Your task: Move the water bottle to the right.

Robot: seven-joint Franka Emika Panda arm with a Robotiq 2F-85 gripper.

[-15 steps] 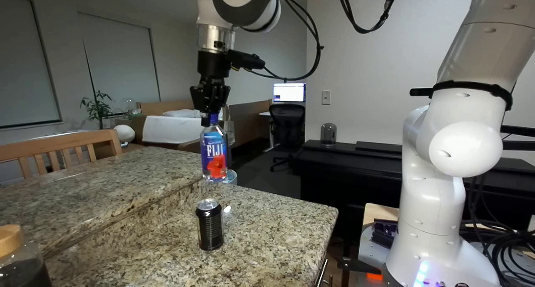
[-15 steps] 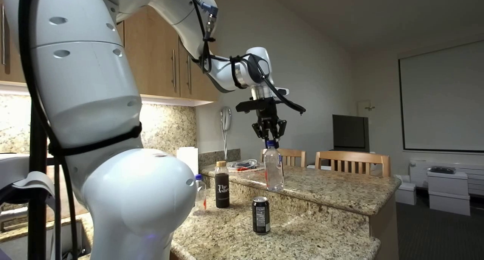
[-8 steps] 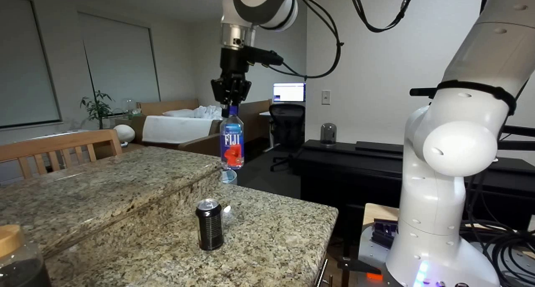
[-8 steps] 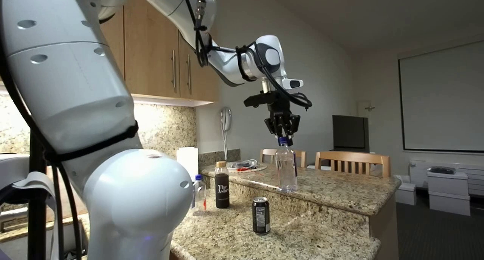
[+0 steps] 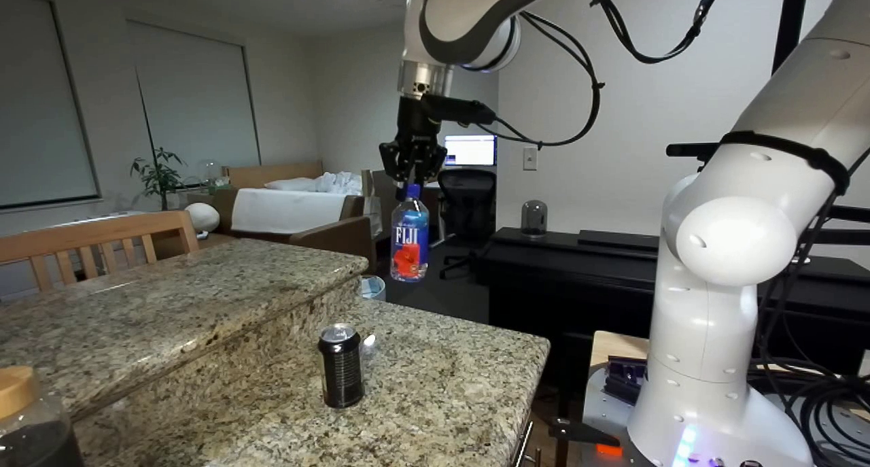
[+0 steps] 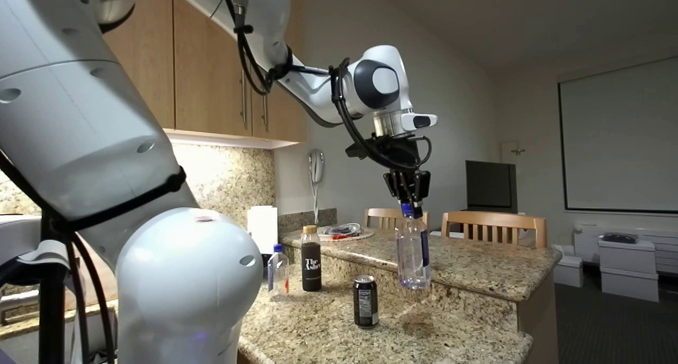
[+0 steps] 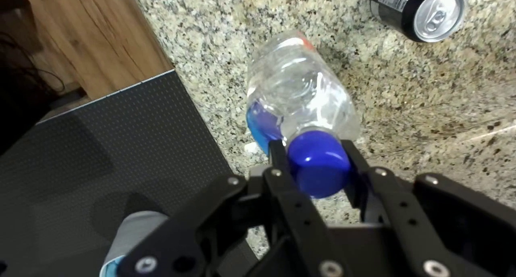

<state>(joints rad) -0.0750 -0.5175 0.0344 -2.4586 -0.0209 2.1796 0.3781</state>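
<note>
The granite surface (image 6: 450, 335) lies on two levels, a raised ledge (image 6: 476, 260) running along its far side in an exterior view. The white arm (image 5: 707, 338) reaches over it from the right in an exterior view, its end turned downward. Wooden chairs (image 6: 495, 219) stand beyond the ledge. A dark bottle (image 6: 311, 263) with a tan top is upright at the left of the lower level, near the foot of the ledge. The water bottle (image 5: 410, 243) hangs in the air over the lower level, nearly upright with a slight tilt, its base well apart from the surface. A clear bottle (image 6: 278, 271), blue-topped, stands to the left of the dark bottle. The black can (image 6: 365, 303) is upright on the lower level, and the water bottle is to the right of it in both exterior views. In the wrist view the fingers (image 7: 278, 158) grip the water bottle by its blue cap (image 7: 318, 162), one finger at each side. The smallest detail is a red mark (image 5: 408, 260) low on the bottle's blue label.
</note>
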